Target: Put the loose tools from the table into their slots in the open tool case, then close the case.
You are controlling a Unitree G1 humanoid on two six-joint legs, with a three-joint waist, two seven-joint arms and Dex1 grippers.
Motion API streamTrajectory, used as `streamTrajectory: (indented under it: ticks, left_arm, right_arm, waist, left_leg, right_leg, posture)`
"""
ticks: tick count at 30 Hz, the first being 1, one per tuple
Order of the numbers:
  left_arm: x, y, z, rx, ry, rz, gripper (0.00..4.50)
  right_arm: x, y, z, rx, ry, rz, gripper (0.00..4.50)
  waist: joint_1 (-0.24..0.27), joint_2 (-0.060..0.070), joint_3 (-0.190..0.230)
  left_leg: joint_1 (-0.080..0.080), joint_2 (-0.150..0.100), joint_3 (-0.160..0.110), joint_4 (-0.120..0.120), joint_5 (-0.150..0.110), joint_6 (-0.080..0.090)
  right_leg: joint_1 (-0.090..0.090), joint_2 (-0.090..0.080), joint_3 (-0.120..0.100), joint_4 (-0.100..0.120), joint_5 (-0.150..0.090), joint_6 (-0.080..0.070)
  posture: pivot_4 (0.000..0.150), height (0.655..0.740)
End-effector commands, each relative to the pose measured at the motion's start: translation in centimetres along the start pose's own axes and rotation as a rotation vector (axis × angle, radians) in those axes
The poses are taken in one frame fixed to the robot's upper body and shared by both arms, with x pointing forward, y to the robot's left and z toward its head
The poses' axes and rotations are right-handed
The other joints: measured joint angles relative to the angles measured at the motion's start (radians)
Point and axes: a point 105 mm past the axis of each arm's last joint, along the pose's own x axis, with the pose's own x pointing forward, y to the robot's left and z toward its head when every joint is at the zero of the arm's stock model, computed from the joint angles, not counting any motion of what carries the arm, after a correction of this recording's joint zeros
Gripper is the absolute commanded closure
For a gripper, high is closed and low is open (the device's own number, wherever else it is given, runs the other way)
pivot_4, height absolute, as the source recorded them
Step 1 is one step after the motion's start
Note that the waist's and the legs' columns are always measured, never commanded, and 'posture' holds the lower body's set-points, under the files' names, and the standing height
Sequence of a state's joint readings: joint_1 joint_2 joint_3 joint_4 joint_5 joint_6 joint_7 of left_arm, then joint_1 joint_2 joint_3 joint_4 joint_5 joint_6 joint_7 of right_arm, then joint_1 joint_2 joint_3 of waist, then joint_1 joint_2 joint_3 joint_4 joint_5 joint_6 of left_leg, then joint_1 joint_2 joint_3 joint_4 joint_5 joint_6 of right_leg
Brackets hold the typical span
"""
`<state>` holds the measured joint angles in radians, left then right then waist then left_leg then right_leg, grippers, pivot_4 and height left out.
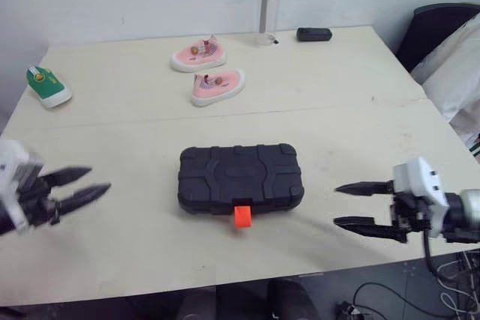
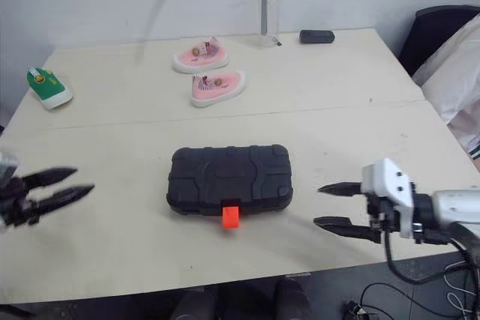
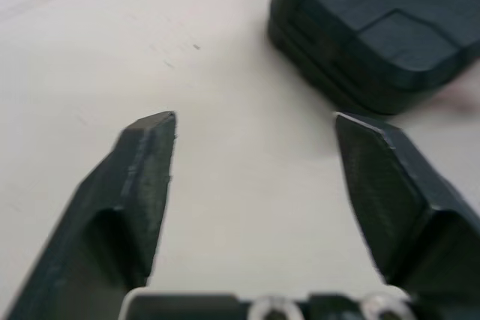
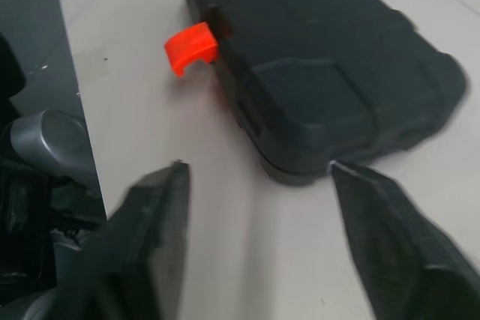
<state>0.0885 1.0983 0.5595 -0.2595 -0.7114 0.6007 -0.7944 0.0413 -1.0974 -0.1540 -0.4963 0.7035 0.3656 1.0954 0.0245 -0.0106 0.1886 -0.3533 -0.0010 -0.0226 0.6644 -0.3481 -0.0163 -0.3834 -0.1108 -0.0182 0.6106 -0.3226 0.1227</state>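
A black tool case [image 1: 240, 177] lies shut in the middle of the table, lid down, with its orange latch [image 1: 242, 216] sticking out from the front edge, unclipped. The same case [image 4: 322, 65] and latch [image 4: 191, 48] show in the right wrist view. My left gripper [image 1: 91, 185] hovers open to the left of the case, apart from it, with nothing between its fingers. On the case's right, my right gripper [image 1: 340, 205] is open too, empty, and clear of it. I see no loose tools on the table.
Two pink baby shoes [image 1: 208, 70] lie behind the case. A green shoe [image 1: 48, 86] sits at the far left. A clear bottle [image 1: 267, 9] and a small black device [image 1: 313, 34] stand at the back edge. A dark chair [image 1: 435, 28] is at the right.
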Motion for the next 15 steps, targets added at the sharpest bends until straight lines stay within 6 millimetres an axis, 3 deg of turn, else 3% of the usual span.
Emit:
streamTrajectory:
  ticks: [1, 3, 4, 10, 15]
  left_arm:
    - [3.8, 0.7, 0.1, 0.080, 0.011, -0.062, 3.22]
    - [6.0, 0.8, 0.2, 0.111, 0.020, -0.112, 4.11]
    - [7.0, 0.8, -0.1, 0.126, 0.036, -0.137, 4.49]
    - [12.2, 2.5, -1.0, 0.167, 0.076, -0.162, 4.49]
    - [14.9, 1.2, -1.2, 0.206, 0.099, -0.299, 4.49]
  right_arm:
    - [2.3, 0.1, -0.5, -0.056, 0.017, 0.048, 3.37]
    - [3.3, 0.1, -0.8, -0.058, 0.024, 0.072, 4.31]
    - [3.8, 0.3, -1.0, -0.066, 0.029, 0.089, 4.50]
    - [6.0, 0.6, -2.2, -0.096, 0.068, 0.144, 4.50]
    - [6.8, -0.5, -2.3, -0.121, 0.075, 0.107, 4.50]
  waist:
    - [-0.003, 0.000, 0.000]
    - [-0.004, 0.000, 0.000]
    - [-0.007, 0.000, 0.000]
    - [-0.022, -0.003, 0.001]
    - [-0.025, -0.004, 0.001]
  left_leg:
    - [-0.001, -0.002, 0.002, 0.000, 0.001, 0.001]
    - [-0.007, -0.004, 0.006, 0.001, 0.002, 0.002]
    - [-0.011, -0.005, 0.007, 0.003, 0.002, 0.003]
    - [-0.021, -0.003, 0.021, 0.007, 0.001, 0.002]
    - [-0.023, -0.002, 0.022, 0.018, 0.001, 0.002]
  right_leg:
    - [-0.002, 0.000, 0.001, 0.000, 0.000, 0.001]
    - [-0.010, -0.002, 0.001, 0.006, 0.003, 0.005]
    - [-0.013, -0.003, -0.003, 0.008, 0.003, 0.005]
    - [-0.026, -0.006, -0.035, 0.012, 0.004, 0.006]
    - [-0.025, -0.006, -0.036, 0.017, 0.007, 0.006]
  posture:
    - [0.150, 0.7269]
    - [0.150, 0.7269]
    - [0.150, 0.7269]
    - [0.150, 0.7269]
    - [0.150, 0.7269]
